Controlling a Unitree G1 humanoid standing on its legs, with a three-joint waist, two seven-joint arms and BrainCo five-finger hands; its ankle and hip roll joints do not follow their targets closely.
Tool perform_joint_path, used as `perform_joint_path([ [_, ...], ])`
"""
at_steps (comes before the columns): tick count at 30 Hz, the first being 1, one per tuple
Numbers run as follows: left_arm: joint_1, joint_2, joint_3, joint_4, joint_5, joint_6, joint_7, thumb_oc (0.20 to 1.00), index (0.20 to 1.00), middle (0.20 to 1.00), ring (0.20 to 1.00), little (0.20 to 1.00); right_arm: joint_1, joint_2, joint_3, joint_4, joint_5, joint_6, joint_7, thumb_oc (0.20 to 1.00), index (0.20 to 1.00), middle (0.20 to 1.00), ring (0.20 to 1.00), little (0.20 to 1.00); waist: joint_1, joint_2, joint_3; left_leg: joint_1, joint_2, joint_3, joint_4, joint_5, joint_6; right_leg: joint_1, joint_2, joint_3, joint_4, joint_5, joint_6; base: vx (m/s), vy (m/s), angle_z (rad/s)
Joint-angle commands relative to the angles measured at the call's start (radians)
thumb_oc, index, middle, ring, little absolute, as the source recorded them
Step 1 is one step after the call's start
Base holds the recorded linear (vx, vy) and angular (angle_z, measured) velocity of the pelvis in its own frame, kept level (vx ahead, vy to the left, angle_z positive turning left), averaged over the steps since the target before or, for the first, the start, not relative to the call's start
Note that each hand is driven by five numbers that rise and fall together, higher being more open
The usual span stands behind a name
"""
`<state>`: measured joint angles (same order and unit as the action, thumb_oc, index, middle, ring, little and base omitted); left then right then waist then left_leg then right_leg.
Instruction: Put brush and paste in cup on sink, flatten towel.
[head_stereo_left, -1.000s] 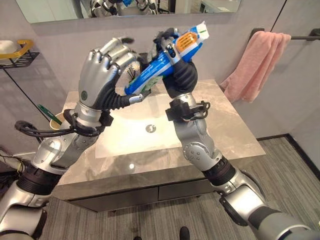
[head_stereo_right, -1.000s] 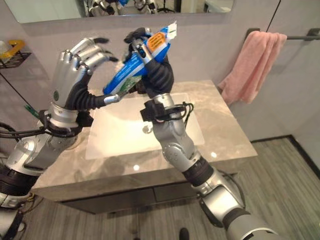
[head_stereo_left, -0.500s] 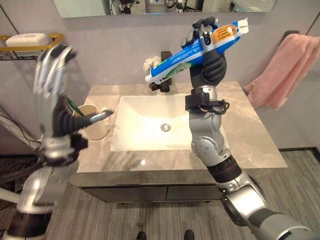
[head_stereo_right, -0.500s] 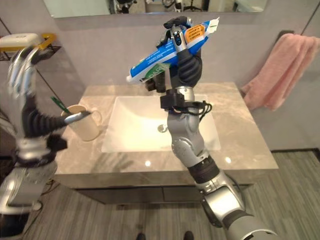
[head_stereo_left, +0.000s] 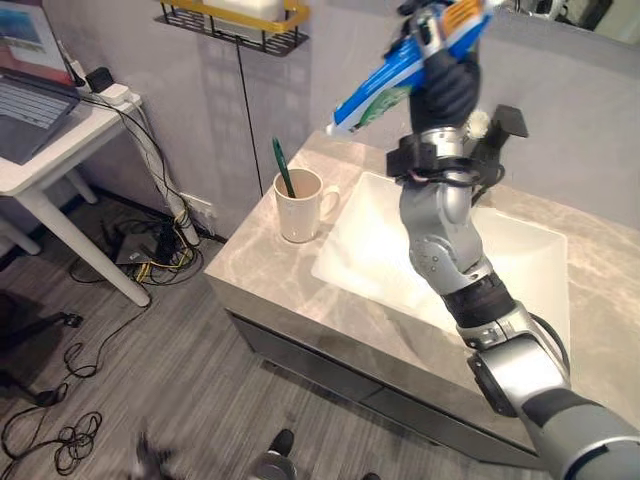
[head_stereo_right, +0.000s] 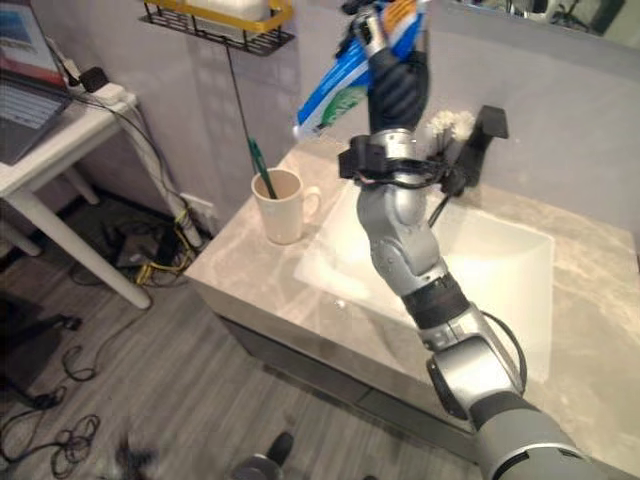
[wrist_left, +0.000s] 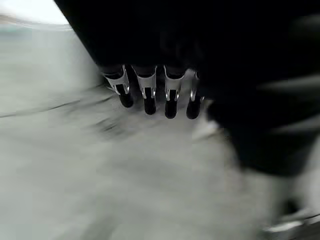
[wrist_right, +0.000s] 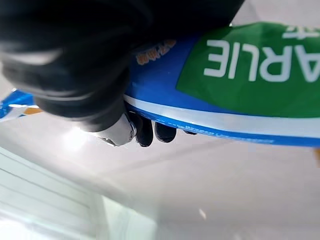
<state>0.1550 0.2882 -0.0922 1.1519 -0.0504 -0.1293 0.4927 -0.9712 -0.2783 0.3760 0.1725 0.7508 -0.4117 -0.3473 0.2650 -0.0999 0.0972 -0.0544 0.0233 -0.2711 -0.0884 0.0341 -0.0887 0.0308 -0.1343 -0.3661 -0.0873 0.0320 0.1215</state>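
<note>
Right hand (head_stereo_left: 448, 75): raised high at 12 o'clock in the head views, fingers wrapped round the toothpaste tube.
Toothpaste tube (head_stereo_left: 400, 75): blue with a green panel, held in the air above the counter, slanting down toward 8 o'clock from the hand (its own wrist view shows dark fingertips curled under the tube's blue edge).
Toothbrush (head_stereo_left: 283, 167): green, standing tilted in the cup, handle leaning toward 11 o'clock.
Cup (head_stereo_left: 300, 205): cream mug on the marble counter (head_stereo_left: 262, 268), just beside the basin's 9 o'clock edge, below the tube's lower end.
Sink basin (head_stereo_left: 380, 250): white, set in the counter, behind the right forearm.
Left hand (wrist_left: 155, 92): in its own wrist view the dark-tipped fingers hang in a row, fairly straight, holding nothing.
Wall shelf (head_stereo_left: 230, 20): black wire with a yellow rim, at 11 o'clock.
White table (head_stereo_left: 45, 150): at 9 o'clock, with a laptop (head_stereo_left: 22, 100) on it.
</note>
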Motion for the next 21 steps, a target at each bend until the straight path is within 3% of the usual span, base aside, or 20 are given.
perform_joint_path([
  [1,-0.059,0.030,-0.026,-0.006,-0.041,0.015,-0.061,1.000,1.000,1.000,1.000,1.000,-0.096,0.009,-0.005,0.008,-0.036,-0.023,0.014,0.200,0.200,0.200,0.200,0.200,0.003,-0.009,-0.039,-0.045,-0.001,0.067,0.001,0.034,0.012,0.090,-0.077,0.051,0.000,-0.020,0.038,0.03,0.069,0.07],
  [2,-0.048,0.001,-0.033,0.130,0.004,0.055,-0.117,1.000,1.000,1.000,1.000,1.000,-0.091,0.003,0.010,0.032,-0.045,-0.007,0.036,0.200,0.200,0.200,0.200,0.200,0.001,-0.018,-0.039,-0.050,0.000,0.077,0.001,0.030,0.015,0.081,-0.080,0.058,0.000,-0.016,0.042,0.03,0.084,-0.02],
  [5,-0.045,-0.004,-0.019,0.153,-0.004,0.060,-0.145,1.000,1.000,1.000,1.000,1.000,-0.070,-0.003,0.010,0.045,-0.049,0.006,0.045,0.200,0.200,0.200,0.200,0.200,0.003,-0.025,-0.036,-0.056,-0.002,0.081,0.001,0.029,0.018,0.074,-0.082,0.062,0.000,-0.013,0.045,0.01,0.036,-0.06],
  [14,-0.100,0.001,-0.052,0.108,-0.024,0.050,-0.168,1.000,1.000,1.000,1.000,1.000,-0.014,-0.004,0.025,0.039,-0.043,0.031,0.073,0.200,0.200,0.200,0.200,0.200,-0.007,-0.038,-0.025,-0.068,-0.004,0.085,0.001,0.025,0.021,0.056,-0.088,0.070,0.000,-0.003,0.051,0.00,0.011,-0.06],
  [21,-0.145,-0.004,-0.111,0.069,-0.030,0.038,-0.169,1.000,1.000,1.000,1.000,1.000,-0.040,0.054,0.055,0.072,-0.070,0.044,0.057,0.200,0.200,0.200,0.200,0.200,-0.013,-0.053,-0.010,-0.077,-0.003,0.094,0.001,0.024,0.024,0.040,-0.089,0.084,0.000,0.003,0.054,0.00,0.010,-0.03],
])
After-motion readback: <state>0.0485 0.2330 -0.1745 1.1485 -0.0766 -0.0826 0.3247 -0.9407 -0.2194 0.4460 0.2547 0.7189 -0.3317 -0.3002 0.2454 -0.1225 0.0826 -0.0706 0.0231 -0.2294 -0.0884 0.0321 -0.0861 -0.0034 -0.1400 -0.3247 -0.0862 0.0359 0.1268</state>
